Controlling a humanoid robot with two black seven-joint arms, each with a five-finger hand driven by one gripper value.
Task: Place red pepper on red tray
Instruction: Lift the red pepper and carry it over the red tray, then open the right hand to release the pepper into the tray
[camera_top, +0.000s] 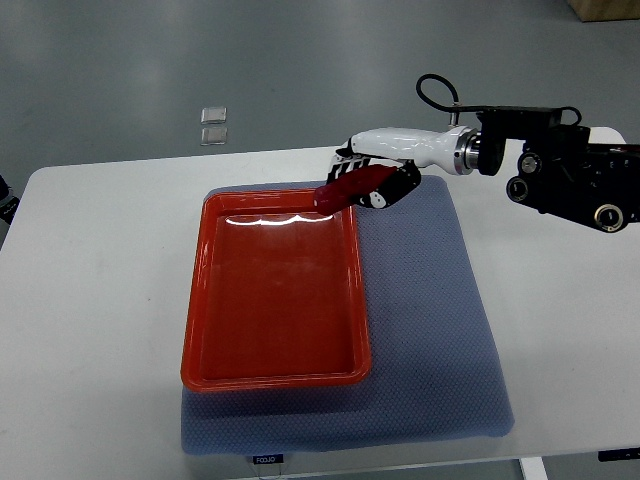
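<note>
Nearest the camera lies the front edge of a blue-grey textured fabric mat (440, 390), spread on the white desk (100, 300). On the mat's left half rests the shallow red rectangular plastic tray (195, 330), its long axis running away from the camera and its floor bare.

The long, glossy red pepper (345, 190) is not yet on the tray. It is held in the right hand (375, 180), whose white-and-black arm comes in from the picture's right edge. The dark fingers are curled closed around the pepper's right end, so the free end sticks out to the left and slightly downward in the picture. That free tip hangs over the tray's far right corner, appearing to cross the rim there; whether it touches the rim cannot be told from this steep view.

The pepper's long axis lies roughly across the tray's short side, pointing inward. The tray's open floor lies to the left of the hand and toward the camera, so the coming move probably needs a short carry that way and a lowering before release.

Only a small dark part of the left arm is visible, at the picture's left edge.
</note>
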